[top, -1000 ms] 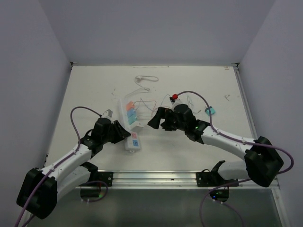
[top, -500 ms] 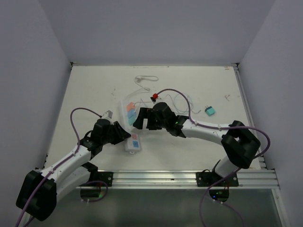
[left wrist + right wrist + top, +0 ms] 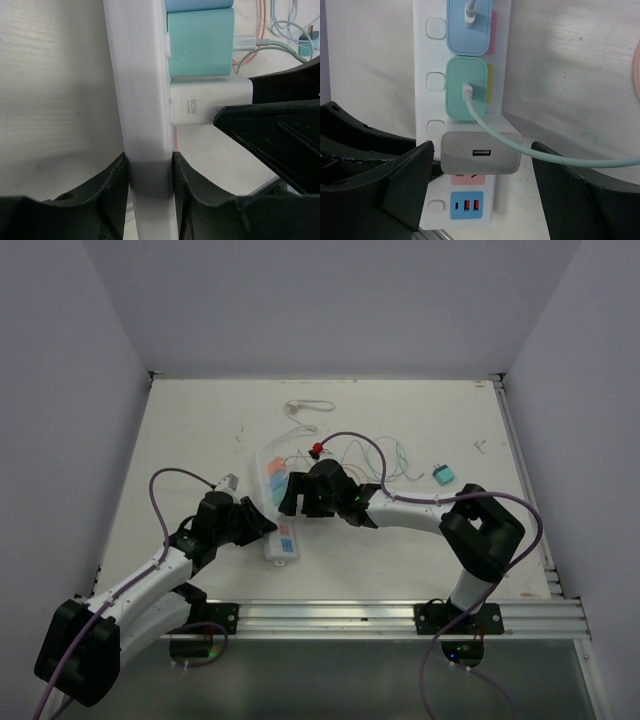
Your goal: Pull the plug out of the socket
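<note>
Since a second ago my right arm has swung in from 3 o'clock, its elbow folding toward the middle of the counter (image 3: 200,440). My right hand (image 3: 293,495) has left the loose cables (image 3: 385,455) and now sits over the power strip (image 3: 283,542). My left arm has not shifted, and the strip lies where it lay.

From above, the strip runs roughly from 12 to 6 o'clock across the middle of the counter. My left hand (image 3: 262,523) comes at its near half from 9 o'clock and my right hand from 3 o'clock.

In my right wrist view the white plug (image 3: 480,150) sits seated in the power strip (image 3: 427,75), dead centre between my fingers. My right hand (image 3: 481,167) is spread wide. One finger (image 3: 405,175) is at 9 o'clock of the plug and the other (image 3: 570,175) at 3 o'clock, with a sliver of gap showing on each side. It holds nothing. At 12 o'clock of the white plug is a teal plug (image 3: 466,87) with a teal cable (image 3: 555,159) trailing off to 3 o'clock. A blue plug (image 3: 468,30) sits beyond that. At 6 o'clock is the strip's end panel of USB ports (image 3: 466,205).

My left hand (image 3: 149,170) is clamped narrow on the power strip (image 3: 145,100), one finger (image 3: 117,190) on each long side, pinning it on edge. From here the white plug (image 3: 210,102) juts out toward 3 o'clock. Whether my right finger (image 3: 270,135) touches it, I cannot tell from this side.

A small teal block (image 3: 443,475) lies on the counter well off at 3 o'clock.
</note>
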{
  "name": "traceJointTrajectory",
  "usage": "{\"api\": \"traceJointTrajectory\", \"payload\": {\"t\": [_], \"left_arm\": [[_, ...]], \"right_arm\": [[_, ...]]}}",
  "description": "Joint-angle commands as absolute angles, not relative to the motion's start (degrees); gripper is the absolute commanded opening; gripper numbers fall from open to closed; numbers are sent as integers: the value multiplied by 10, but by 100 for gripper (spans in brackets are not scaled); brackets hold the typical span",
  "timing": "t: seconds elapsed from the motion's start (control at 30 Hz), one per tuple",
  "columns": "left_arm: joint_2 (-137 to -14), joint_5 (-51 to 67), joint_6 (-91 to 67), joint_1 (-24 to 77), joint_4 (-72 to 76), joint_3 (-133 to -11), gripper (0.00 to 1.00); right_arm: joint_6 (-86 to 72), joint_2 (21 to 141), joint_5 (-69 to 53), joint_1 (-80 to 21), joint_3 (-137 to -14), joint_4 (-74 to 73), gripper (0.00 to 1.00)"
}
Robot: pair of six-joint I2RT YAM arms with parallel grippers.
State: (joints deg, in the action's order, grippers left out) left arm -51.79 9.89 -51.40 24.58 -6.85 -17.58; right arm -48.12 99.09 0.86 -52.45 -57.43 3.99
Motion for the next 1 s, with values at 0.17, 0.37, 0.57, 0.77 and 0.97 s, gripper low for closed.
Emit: {"api": "traceJointTrajectory", "payload": {"t": [0.17,0.37,0.57,0.77,0.97], "left_arm": [[-533,108,-486,245,-88,-170,0],[-539,120,-488,245,-90,-171,12],[-533,137,-506,245,-74,-166,59],[-549,161,-522,246,-48,-156,63],[-558,163,-535,246,-28,-152,62]], "right_arm": [[-492,1005,16,-526,-600,76,62],[-498,1005,7,-526,-590,86,19],[-512,1003,5,-527,-577,101,0],[-519,1001,10,-531,-573,108,0],[-520,1002,12,-535,-571,113,0]]}}
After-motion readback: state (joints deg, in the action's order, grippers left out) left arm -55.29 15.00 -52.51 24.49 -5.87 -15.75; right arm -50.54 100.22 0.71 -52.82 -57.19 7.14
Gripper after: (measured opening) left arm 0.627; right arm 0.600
